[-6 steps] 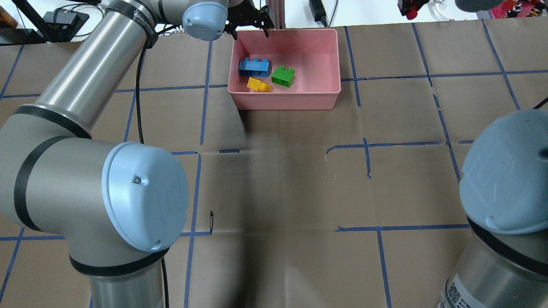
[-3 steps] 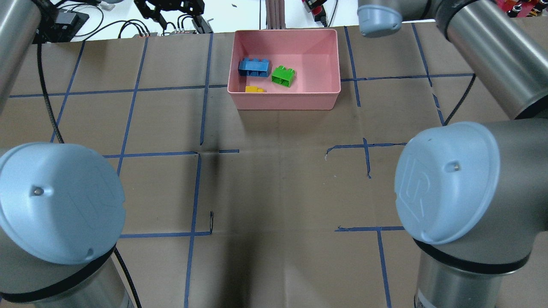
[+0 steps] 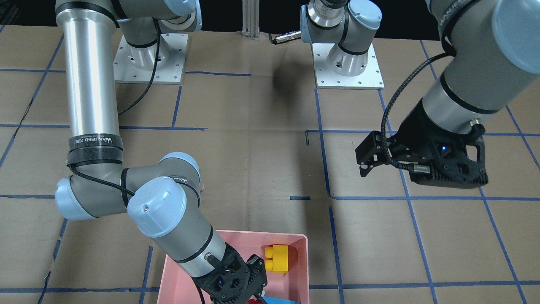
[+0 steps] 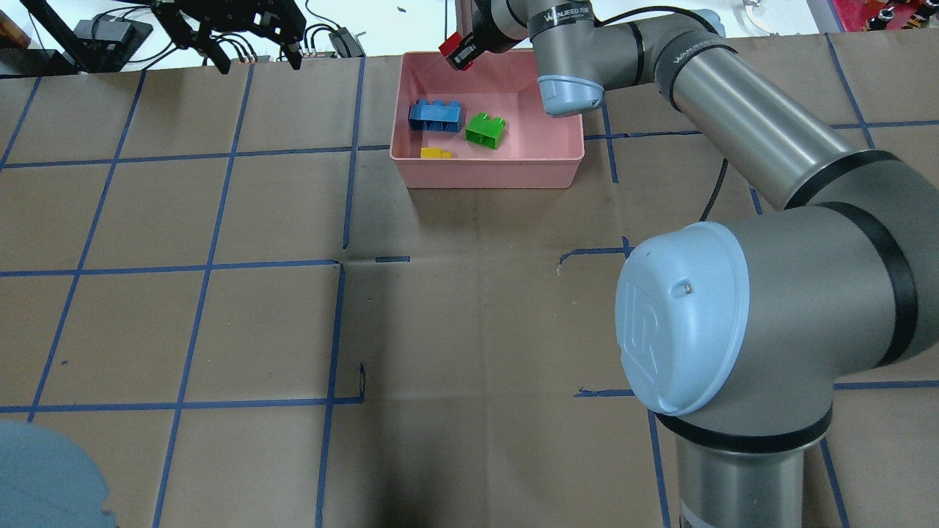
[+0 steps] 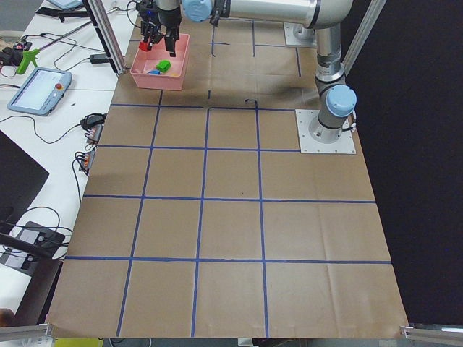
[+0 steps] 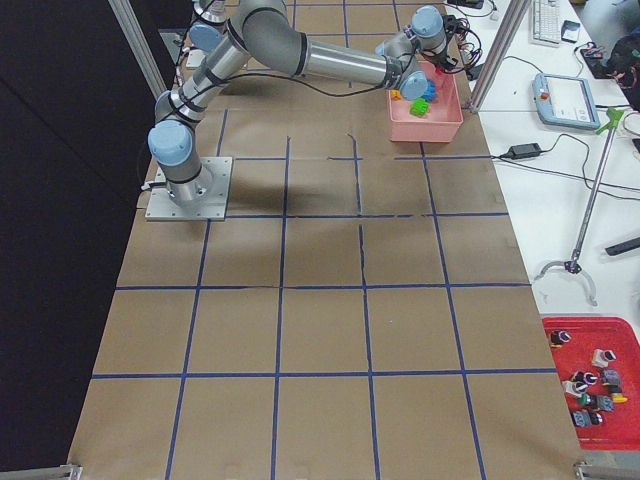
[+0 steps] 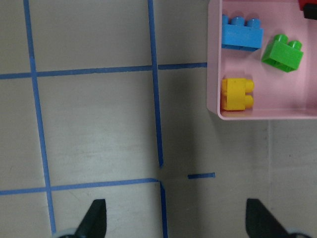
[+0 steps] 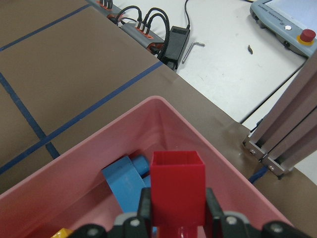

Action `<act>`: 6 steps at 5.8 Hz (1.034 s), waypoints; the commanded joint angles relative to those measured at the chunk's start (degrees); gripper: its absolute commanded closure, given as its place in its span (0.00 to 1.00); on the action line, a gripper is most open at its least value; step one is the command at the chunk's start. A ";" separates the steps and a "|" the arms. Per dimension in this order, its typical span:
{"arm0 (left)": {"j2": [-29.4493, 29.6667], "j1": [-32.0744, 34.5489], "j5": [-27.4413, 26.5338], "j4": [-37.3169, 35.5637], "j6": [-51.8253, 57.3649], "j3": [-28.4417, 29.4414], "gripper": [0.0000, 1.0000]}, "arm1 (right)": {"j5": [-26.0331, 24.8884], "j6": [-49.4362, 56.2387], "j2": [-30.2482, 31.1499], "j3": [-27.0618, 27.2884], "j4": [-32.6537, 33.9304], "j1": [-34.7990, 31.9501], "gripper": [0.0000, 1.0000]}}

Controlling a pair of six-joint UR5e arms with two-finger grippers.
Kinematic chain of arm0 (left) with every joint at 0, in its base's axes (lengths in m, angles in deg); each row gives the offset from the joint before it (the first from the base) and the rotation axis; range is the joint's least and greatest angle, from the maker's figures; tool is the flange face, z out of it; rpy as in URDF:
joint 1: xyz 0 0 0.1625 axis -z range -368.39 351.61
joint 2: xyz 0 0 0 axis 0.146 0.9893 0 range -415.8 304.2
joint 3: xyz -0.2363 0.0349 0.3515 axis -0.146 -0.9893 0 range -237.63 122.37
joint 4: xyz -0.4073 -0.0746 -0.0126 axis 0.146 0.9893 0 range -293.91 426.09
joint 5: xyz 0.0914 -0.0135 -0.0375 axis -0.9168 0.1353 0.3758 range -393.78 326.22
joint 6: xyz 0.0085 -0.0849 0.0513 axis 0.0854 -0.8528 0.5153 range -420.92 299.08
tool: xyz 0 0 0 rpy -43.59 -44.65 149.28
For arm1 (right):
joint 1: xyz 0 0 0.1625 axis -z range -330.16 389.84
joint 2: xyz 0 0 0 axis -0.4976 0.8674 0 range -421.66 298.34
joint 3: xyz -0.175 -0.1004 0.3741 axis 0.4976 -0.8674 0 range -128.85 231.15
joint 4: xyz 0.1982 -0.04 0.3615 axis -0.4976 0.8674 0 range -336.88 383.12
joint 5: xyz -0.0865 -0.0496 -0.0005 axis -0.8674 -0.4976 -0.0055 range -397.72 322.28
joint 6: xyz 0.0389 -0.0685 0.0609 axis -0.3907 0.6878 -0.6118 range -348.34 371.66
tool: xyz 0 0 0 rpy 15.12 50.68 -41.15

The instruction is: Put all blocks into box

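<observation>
The pink tray stands at the table's far edge. The blue brick, the green brick and the yellow brick lie inside it. My right gripper is shut on the red brick and holds it above the tray's far rim. In the right wrist view the red brick sits between the fingers over the tray. My left gripper is open and empty, high over the table left of the tray. Its wrist view shows the tray and the three bricks.
An aluminium post rises just behind the tray. A power strip and cables lie beyond the table's far edge. A teach pendant lies on the white bench. Blue tape lines cross the brown table.
My left gripper has moved away from the tray to the far left. My right arm has swung in and brought the red brick over the tray's far rim. The yellow brick settled against the near wall.
</observation>
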 commanded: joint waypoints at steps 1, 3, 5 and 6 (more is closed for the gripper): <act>-8.40 1.10 0.29 0.39 0.34 -8.40 0.00 | -0.48 -0.31 0.79 0.40 -1.98 -0.15 0.00; -15.52 1.72 -0.06 -0.48 1.39 -17.89 0.00 | -3.53 0.04 5.42 1.44 -14.32 0.90 0.00; -15.20 1.64 -0.06 -1.19 4.57 -19.69 0.00 | -5.06 -0.05 9.66 6.88 -16.06 1.69 0.00; -14.77 1.55 0.03 -1.28 4.91 -19.87 0.00 | -5.75 -0.13 10.55 7.08 -16.32 1.87 0.00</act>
